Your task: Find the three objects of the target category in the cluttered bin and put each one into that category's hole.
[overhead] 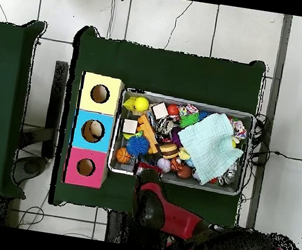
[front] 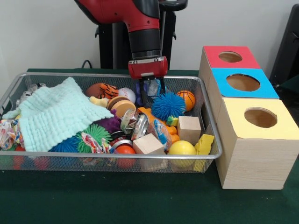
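Two wrappers at most made out. Noted mint cloth (front: 60, 116) covering left of bin (front: 112, 161); could have hidden the third. Found tool (front: 152, 88) over far rim, right of mid-bin, apparently open around wrapper (front: 154, 87): long axis near vertical, one end down. Judged any grip would be thin; could have slipped on carry, or snagged mesh. Saw second wrapper (front: 161, 132) right of silver can (front: 139, 125), lying slantwise, far-left to near-right, part buried. Marked red-top hole (front: 230, 57) furthest back on right; could have dropped into blue-top hole (front: 243, 82) beside it.
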`<act>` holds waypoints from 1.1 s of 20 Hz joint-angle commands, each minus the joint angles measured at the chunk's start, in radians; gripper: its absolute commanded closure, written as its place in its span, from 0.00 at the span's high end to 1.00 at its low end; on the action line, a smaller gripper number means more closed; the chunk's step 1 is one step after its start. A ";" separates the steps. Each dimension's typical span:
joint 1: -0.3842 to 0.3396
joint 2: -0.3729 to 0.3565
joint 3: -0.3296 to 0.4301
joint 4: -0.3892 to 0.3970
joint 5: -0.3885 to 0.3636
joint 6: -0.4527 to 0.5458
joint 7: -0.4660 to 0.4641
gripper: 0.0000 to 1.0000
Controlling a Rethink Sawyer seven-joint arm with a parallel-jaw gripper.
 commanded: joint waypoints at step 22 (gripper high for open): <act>0.061 0.188 0.030 0.066 -0.003 0.126 0.224 0.00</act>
